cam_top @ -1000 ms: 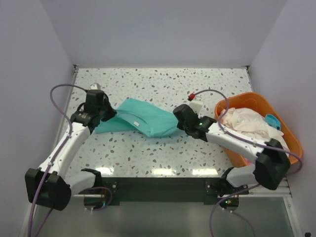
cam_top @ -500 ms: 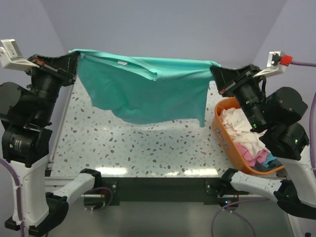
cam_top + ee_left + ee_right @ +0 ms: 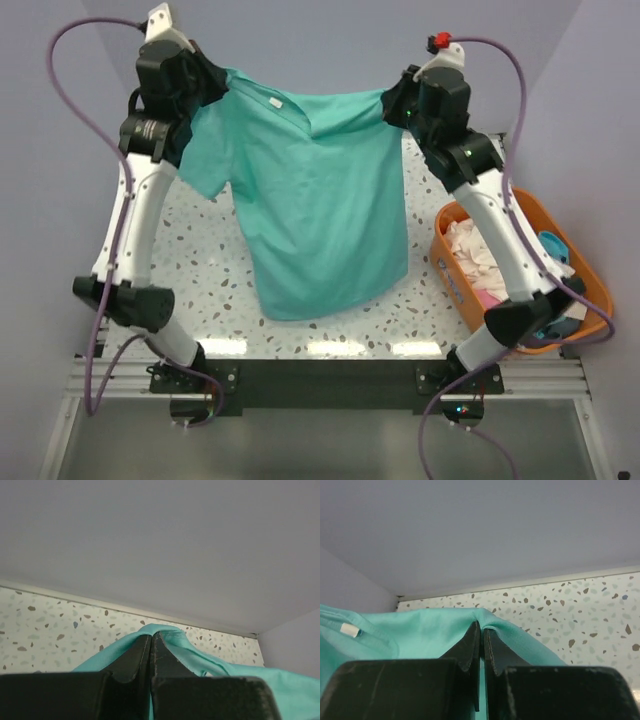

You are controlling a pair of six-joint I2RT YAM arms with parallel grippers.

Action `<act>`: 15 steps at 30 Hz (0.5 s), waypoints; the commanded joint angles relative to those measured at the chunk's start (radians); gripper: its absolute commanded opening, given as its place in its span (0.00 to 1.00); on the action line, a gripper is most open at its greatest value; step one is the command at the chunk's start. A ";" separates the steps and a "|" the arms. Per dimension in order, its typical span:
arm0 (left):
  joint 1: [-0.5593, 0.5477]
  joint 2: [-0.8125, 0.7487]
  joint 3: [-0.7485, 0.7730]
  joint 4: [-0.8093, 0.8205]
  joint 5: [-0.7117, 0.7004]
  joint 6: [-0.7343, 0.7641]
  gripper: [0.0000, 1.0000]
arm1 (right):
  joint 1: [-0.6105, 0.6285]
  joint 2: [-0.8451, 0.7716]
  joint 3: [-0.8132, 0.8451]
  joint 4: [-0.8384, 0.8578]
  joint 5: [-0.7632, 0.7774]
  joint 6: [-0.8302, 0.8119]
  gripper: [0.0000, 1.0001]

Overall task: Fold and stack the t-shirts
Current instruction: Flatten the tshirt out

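Observation:
The teal t-shirt (image 3: 320, 210) hangs spread out in the air over the table, collar up, hem low near the front. My left gripper (image 3: 218, 82) is shut on its left shoulder; the cloth (image 3: 172, 637) wraps over the closed fingertips in the left wrist view. My right gripper (image 3: 390, 102) is shut on its right shoulder; the cloth (image 3: 430, 630) drapes over the fingertips in the right wrist view. A white tag (image 3: 349, 629) shows at the collar. Cream-white (image 3: 478, 250) and pink (image 3: 487, 297) shirts lie in the orange basket.
The orange oval basket (image 3: 590, 285) stands at the right edge of the speckled table (image 3: 200, 270), with a light blue item (image 3: 553, 245) at its far side. Grey walls close in the back and sides. Both arms are raised high.
The shirt was lifted from a heap on the table and stretched between both grippers. It now hangs lengthwise by the shoulders, with the grippers closer together.

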 commanded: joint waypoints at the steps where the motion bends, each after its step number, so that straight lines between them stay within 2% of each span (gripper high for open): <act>1: 0.051 0.133 0.270 0.081 0.070 0.090 0.00 | -0.038 0.108 0.138 0.142 -0.166 -0.011 0.00; 4: 0.075 0.265 0.503 0.059 0.106 0.080 0.00 | -0.050 0.224 0.400 0.086 -0.164 -0.033 0.00; 5: 0.080 0.273 0.516 0.076 0.114 0.080 0.00 | -0.052 0.249 0.449 0.066 -0.166 -0.036 0.00; 8: 0.092 0.164 0.387 0.189 0.124 0.075 0.00 | -0.055 0.260 0.523 0.021 -0.164 -0.048 0.00; 10: 0.094 0.127 0.304 0.194 0.112 0.086 0.00 | -0.055 0.182 0.462 0.035 -0.161 -0.044 0.00; 12: 0.098 0.083 0.255 0.176 0.097 0.090 0.00 | -0.055 0.107 0.291 0.087 -0.172 -0.027 0.00; 14: 0.114 0.018 0.132 0.160 0.069 0.089 0.00 | -0.055 0.000 0.110 0.096 -0.196 -0.019 0.00; 15: 0.117 -0.009 0.013 0.157 0.050 0.096 0.00 | -0.054 -0.033 0.050 0.084 -0.192 0.002 0.00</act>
